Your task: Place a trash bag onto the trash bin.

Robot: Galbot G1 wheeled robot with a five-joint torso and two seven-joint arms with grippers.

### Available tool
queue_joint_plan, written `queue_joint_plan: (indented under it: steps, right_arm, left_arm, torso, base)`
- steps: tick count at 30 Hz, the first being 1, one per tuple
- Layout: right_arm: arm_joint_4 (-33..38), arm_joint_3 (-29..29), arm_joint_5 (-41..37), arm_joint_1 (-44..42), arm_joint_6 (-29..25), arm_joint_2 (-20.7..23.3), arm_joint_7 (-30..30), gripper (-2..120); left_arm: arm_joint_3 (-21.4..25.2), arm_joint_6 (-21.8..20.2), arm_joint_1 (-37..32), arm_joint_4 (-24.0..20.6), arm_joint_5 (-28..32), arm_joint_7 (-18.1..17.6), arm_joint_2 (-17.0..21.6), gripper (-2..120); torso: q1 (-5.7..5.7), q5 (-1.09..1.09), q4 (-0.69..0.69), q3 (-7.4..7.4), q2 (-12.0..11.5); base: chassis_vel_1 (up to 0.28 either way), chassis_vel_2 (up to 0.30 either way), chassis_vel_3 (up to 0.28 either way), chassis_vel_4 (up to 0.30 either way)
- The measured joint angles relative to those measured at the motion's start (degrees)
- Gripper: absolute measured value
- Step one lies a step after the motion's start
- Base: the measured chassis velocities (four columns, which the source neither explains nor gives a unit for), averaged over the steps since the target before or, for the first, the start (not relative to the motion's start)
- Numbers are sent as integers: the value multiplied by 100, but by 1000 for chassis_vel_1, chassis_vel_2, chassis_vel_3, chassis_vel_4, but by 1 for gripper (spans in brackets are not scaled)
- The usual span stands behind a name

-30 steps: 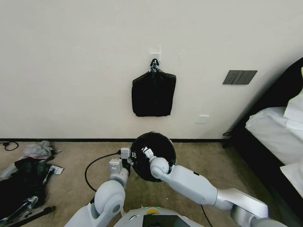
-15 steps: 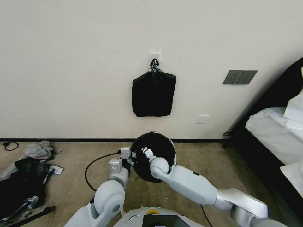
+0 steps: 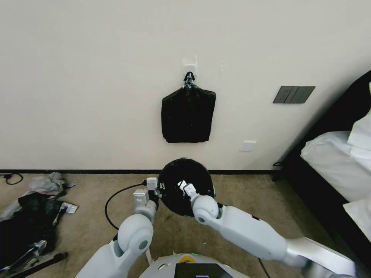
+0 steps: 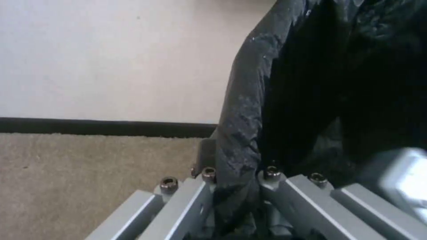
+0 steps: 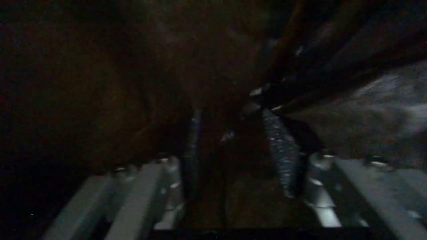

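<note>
Arms both reach forward and down to the thin, glossy, wrinkled black plastic trash bag [image 3: 184, 185] spread over the round bin at the wall's foot. The left end effector [image 4: 236, 200] is clenched on the bag's left edge; the right end effector [image 3: 184, 188] sits inside the mouth, its fingers parted in the dark right wrist view. Since a second ago the right arm has shifted rightward and slightly back. The bin's body is hidden beneath the film.

The trash bag [image 3: 185, 185] and the left arm have shifted slightly toward the wall, apparently.
</note>
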State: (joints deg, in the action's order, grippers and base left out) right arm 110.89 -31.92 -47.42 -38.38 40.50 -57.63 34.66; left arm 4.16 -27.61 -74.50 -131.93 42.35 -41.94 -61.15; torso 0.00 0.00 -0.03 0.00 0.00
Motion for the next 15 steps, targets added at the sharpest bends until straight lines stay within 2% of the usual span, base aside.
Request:
queue_joint_plan:
  steps: [2, 5, 7, 9, 11, 14, 15]
  right_arm:
    - [159, 34, 2, -44, 0, 67, -37, 44]
    - [616, 168, -1, -167, -3, 184, -190, 60]
    - [707, 222, -2, -199, -4, 193, -225, 63]
    - [1012, 478, -7, -335, -9, 221, -375, 73]
    - [1079, 552, -6, -368, -11, 232, -409, 76]
    - [1446, 1007, -1, -584, -24, 377, -569, 92]
    - [1446, 1007, -1, -584, -24, 377, -569, 92]
  left_arm:
    - [-22, -13, 29, 42, 22, -15, -17, 1]
    - [-69, -68, 78, 123, 126, -46, -62, 1]
    - [-76, -77, 81, 137, 147, -51, -68, 1]
    - [-78, -97, 79, 174, 199, -57, -78, 1]
    - [-71, -99, 76, 187, 217, -59, -81, 1]
    - [-10, -104, 73, 288, 366, -87, -110, 1]
    - [-10, -104, 73, 288, 366, -87, -110, 1]
  torso:
    - [0, 1, 1, 0, 0]
    - [0, 0, 3, 0, 0]
    - [0, 1, 3, 0, 0]
    - [0, 1, 3, 0, 0]
    - [0, 1, 3, 0, 0]
    - [0, 1, 3, 0, 0]
    - [0, 1, 3, 0, 0]
  base:
    - [0, 0, 0, 0]
    - [0, 0, 0, 0]
    - [0, 0, 0, 0]
    - [0, 0, 0, 0]
    - [0, 0, 0, 0]
    - [0, 0, 0, 0]
    - [0, 0, 0, 0]
